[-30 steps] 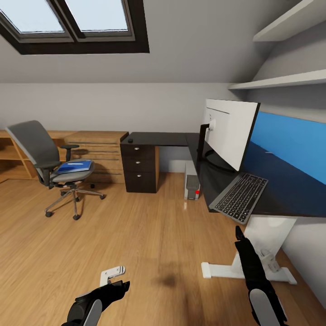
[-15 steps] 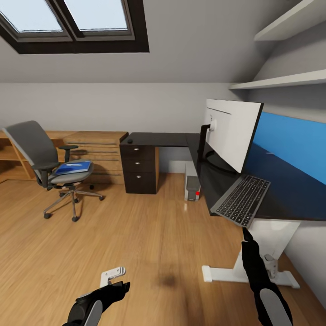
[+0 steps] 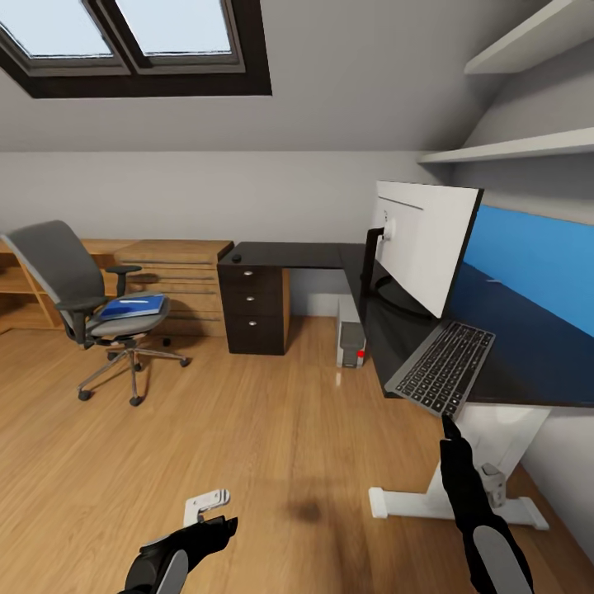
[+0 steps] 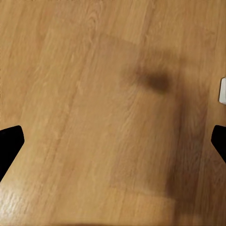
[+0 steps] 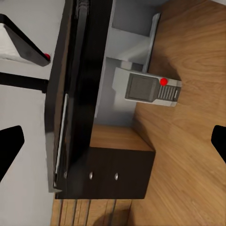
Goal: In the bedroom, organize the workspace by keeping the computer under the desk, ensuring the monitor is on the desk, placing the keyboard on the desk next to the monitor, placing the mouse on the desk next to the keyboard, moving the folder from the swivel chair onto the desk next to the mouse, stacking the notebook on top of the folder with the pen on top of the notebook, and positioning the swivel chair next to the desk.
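The room has a wood floor (image 3: 247, 429) and a window in the sloped roof. On the right stands the black desk (image 3: 528, 346). The monitor (image 3: 425, 239) stands on it, white back showing. The keyboard (image 3: 444, 367) lies near the monitor, at the desk's near edge and partly over it. The computer (image 3: 351, 337) sits on the floor under the desk, beside a black drawer unit (image 3: 254, 305). A small dark lump, maybe the mouse (image 3: 238, 257), lies on the far desk corner. Far left, the chair (image 3: 91, 297) stands well apart from the desk, with the blue folder (image 3: 132, 305) on its seat. The left gripper (image 4: 113, 141) hangs over bare floor, fingers wide apart. The right gripper (image 5: 113, 141) is also wide apart, holding nothing, just below the keyboard.
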Available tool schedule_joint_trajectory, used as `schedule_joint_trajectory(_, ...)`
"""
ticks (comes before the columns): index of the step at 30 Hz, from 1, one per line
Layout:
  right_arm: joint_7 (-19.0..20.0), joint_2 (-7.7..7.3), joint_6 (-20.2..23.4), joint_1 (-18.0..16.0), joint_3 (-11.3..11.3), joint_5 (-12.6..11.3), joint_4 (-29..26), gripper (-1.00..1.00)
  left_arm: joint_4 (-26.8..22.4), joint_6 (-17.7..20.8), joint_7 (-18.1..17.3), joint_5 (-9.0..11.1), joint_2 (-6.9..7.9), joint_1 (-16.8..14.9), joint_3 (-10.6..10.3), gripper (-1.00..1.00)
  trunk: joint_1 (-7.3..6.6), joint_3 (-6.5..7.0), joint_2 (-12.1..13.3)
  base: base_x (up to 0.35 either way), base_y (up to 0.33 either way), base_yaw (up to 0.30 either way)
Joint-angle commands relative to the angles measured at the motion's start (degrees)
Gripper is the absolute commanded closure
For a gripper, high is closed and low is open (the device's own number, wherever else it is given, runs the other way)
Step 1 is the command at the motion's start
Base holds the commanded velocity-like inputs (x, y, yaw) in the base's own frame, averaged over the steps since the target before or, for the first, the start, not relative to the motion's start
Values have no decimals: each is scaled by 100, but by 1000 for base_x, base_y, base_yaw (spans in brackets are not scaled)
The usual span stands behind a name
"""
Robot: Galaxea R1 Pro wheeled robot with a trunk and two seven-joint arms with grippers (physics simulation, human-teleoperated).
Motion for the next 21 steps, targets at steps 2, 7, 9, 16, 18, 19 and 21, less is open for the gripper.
schedule_joint_trajectory(2,-15,2,-22,-2,0,-56,-7,-100,-6,17,53,60,1,-3,-6,-100,-45,31,79,2,0,0)
schedule_joint_trajectory(7,-14,2,-22,-1,1,-55,-7,-100,-5,17,53,61,3,-3,-6,-100,-155,120,279,1,0,0)
schedule_joint_trajectory(9,-15,2,-22,-1,1,-55,-7,-100,-5,17,53,65,3,-3,-6,-100,-155,120,279,0,0,0)
schedule_joint_trajectory(16,-15,2,-22,-5,3,-51,-7,-100,-4,17,54,68,4,-3,-6,-100,-155,120,279,0,0,0)
schedule_joint_trajectory(18,-15,2,-22,-5,4,-51,-7,-100,-4,17,54,65,3,-3,-6,-100,-155,120,279,0,0,0)
schedule_joint_trajectory(19,-15,2,-22,-4,3,-52,-7,-100,-4,17,54,64,3,-3,-6,-100,-155,120,279,0,0,0)
schedule_joint_trajectory(21,-15,2,-22,-4,2,-50,-4,-100,-4,17,54,62,2,-3,-6,-100,-155,120,279,0,0,0)
